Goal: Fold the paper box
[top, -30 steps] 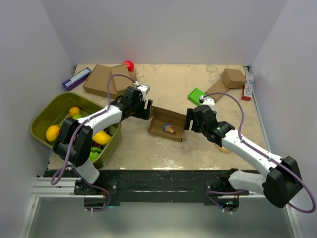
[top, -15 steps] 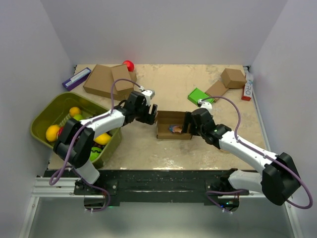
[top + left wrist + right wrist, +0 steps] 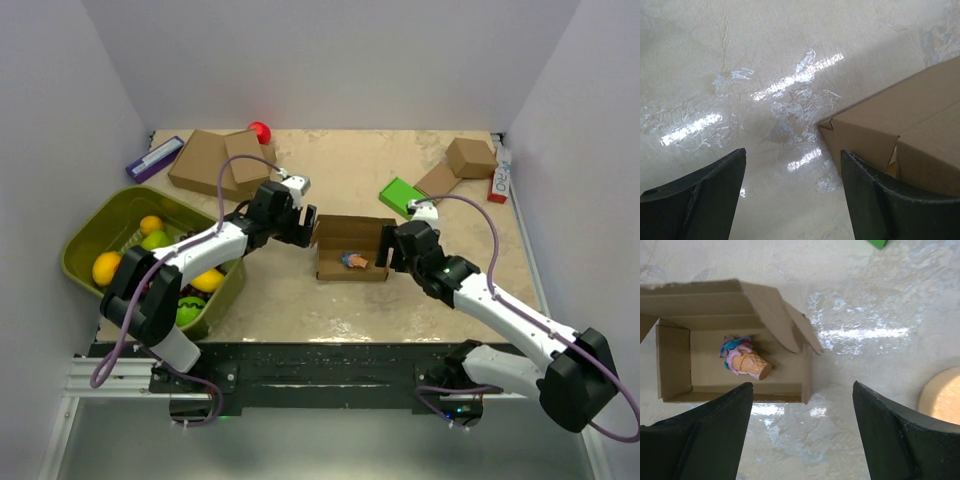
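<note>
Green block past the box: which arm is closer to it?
Right. The right arm ends at the right end of the box, just short of the green block; the left arm ends at its left end, farther off.

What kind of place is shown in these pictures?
Probably a robot laboratory test cell: two robot arms fixed at the edge of a table enclosed by plain white walls, with practice items such as the paper box and a green bin of fruit.
</note>
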`<move>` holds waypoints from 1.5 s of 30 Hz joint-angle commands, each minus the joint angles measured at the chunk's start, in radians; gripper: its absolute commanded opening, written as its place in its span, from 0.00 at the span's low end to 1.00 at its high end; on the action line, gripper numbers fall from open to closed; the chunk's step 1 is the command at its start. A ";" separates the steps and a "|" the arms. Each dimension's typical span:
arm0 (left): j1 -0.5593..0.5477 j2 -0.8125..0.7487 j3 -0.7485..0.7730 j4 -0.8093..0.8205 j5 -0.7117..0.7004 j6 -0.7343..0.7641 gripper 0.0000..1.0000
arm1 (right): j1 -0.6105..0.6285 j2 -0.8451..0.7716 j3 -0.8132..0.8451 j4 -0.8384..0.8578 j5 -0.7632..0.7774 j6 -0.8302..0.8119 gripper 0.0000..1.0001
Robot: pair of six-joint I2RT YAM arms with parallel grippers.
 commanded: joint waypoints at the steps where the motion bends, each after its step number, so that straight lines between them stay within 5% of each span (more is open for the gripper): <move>1: 0.021 -0.046 -0.013 0.015 0.012 0.007 0.80 | -0.006 -0.093 0.021 -0.065 0.119 -0.032 0.84; 8: 0.040 -0.052 -0.019 0.006 0.004 0.021 0.81 | -0.064 -0.242 0.077 -0.090 0.177 -0.082 0.77; 15: 0.040 -0.060 -0.029 0.001 -0.004 0.021 0.81 | -0.282 -0.166 0.035 0.066 0.118 -0.101 0.74; 30: 0.035 -0.052 -0.015 0.021 0.093 -0.005 0.80 | -0.287 0.034 -0.072 0.315 -0.241 -0.087 0.68; 45: -0.034 0.011 0.051 0.049 0.108 -0.036 0.79 | -0.276 0.028 -0.120 0.304 -0.312 -0.039 0.66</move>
